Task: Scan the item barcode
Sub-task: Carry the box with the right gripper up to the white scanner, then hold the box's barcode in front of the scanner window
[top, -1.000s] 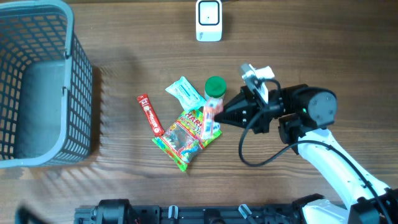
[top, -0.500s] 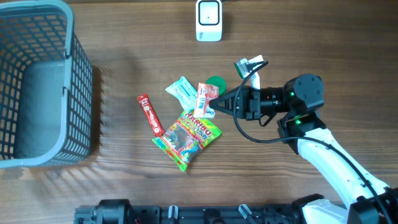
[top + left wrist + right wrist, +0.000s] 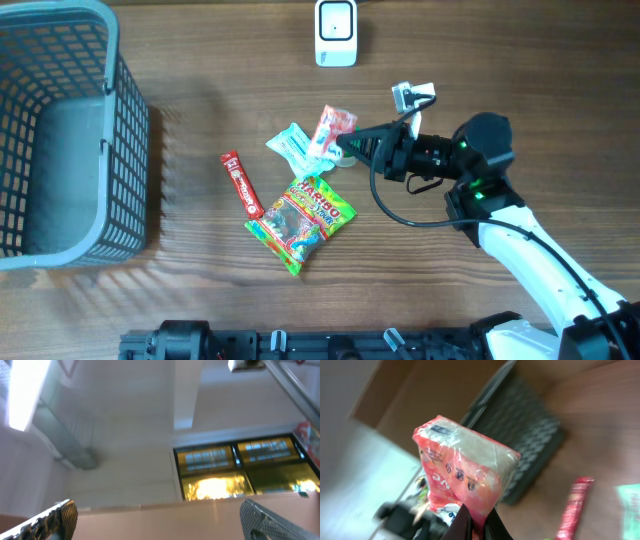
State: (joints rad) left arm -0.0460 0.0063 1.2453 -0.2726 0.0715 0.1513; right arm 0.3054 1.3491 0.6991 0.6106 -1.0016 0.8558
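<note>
Here, red packet [image 3: 465, 477], pinched in right end effector [image 3: 477, 522]

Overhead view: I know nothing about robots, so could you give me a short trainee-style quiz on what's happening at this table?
1. True or false: the right end effector is shut on the red packet.
2. Where in the overhead view is the scanner? A) bottom left B) top, near the centre C) bottom right
3. Which snack lies nearest the basket?

Key: 1 true. 2 B. 3 the red stick.
</note>
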